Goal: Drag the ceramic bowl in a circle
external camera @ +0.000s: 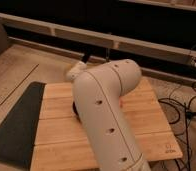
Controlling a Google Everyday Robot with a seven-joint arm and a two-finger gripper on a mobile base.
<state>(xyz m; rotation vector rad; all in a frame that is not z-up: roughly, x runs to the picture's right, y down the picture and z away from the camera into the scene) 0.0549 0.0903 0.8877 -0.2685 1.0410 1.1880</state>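
My white arm [106,110] fills the middle of the camera view, stretched over the wooden table [56,130]. A dark, rounded sliver of the ceramic bowl [75,111] peeks out at the arm's left edge, near the table's centre; the rest of it is covered. The gripper is hidden under or behind the arm, somewhere by the bowl. A pale joint of the arm [76,71] shows at the table's back edge.
A thin orange object [122,103] pokes out at the arm's right side. A dark mat [16,125] lies along the table's left side. Cables [183,107] trail on the floor to the right. A pale railing [116,40] runs behind the table.
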